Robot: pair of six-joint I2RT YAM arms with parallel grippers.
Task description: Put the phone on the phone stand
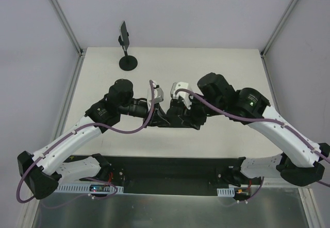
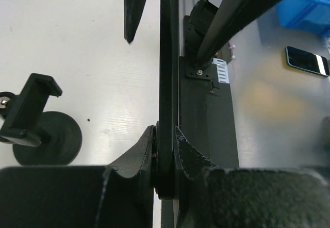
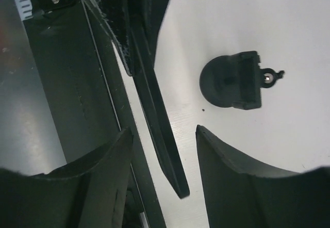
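Observation:
The black phone is held edge-on above the table, between the two arms in the top view. My left gripper is shut on its near end, with both pads pressed on its faces. My right gripper is open, and its fingers stand on either side of the phone's other end without touching it. The black phone stand stands at the table's far left on a round base, with its clamp empty. It also shows in the left wrist view and the right wrist view.
A black mounting plate runs along the table's near edge. Metal frame posts rise at the far corners. Beyond the table, the left wrist view shows a second phone and a blue bin.

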